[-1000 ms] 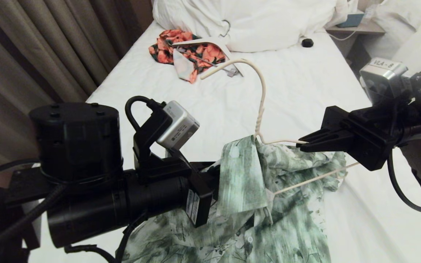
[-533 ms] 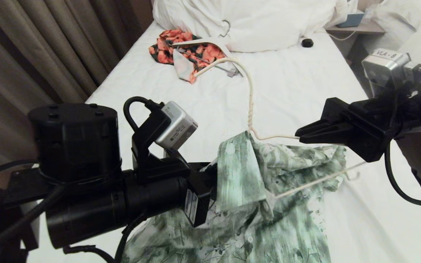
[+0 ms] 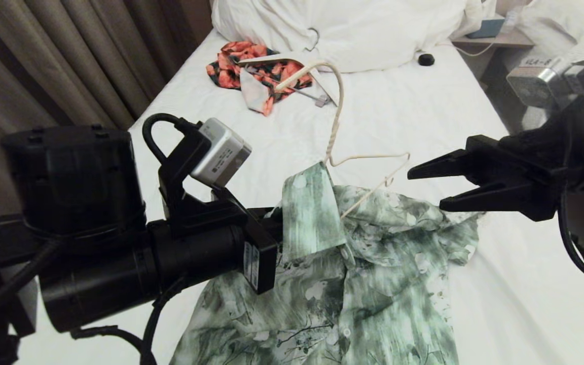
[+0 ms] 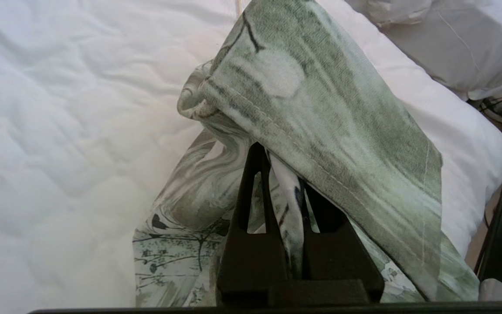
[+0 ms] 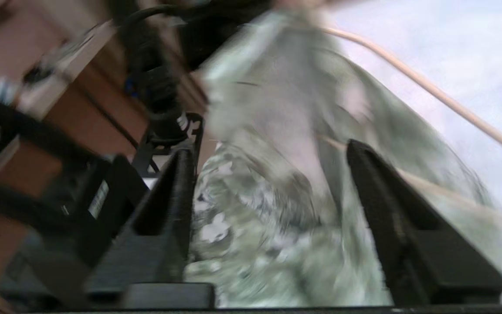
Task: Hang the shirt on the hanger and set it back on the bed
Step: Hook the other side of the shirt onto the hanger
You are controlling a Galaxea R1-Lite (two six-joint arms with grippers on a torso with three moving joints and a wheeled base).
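From the head camera you had the shirt [image 3: 353,284] spread across the near part of the bed [image 3: 413,116], its collar lifted at the left side. The left gripper [image 3: 278,230] sat at that raised collar edge. The hanger [image 3: 343,152] stood tilted over the collar, its hook leaning toward the pillows, one end tucked under the raised collar and the other end showing bare above the cloth. The right gripper [image 3: 426,188] hung just beside that bare end, jaws spread and touching neither wire nor cloth. Further up the bed lay the orange-red garment [image 3: 256,71], well apart.

In the left wrist view your left gripper [image 4: 282,174] had its jaws pressed together on a fold of the shirt [image 4: 320,100], holding the collar up off the sheet.

In the right wrist view, which was smeared, the right gripper [image 5: 268,152] showed its jaws wide apart with nothing between them; the shirt [image 5: 277,183] and a length of the hanger [image 5: 429,89] lay beyond.

You were, as I judge it, mid-way through dressing the hanger: one shoulder seated, the other not. Your next move called for the right jaws to take the loose right shoulder of the shirt and draw it over the bare end.
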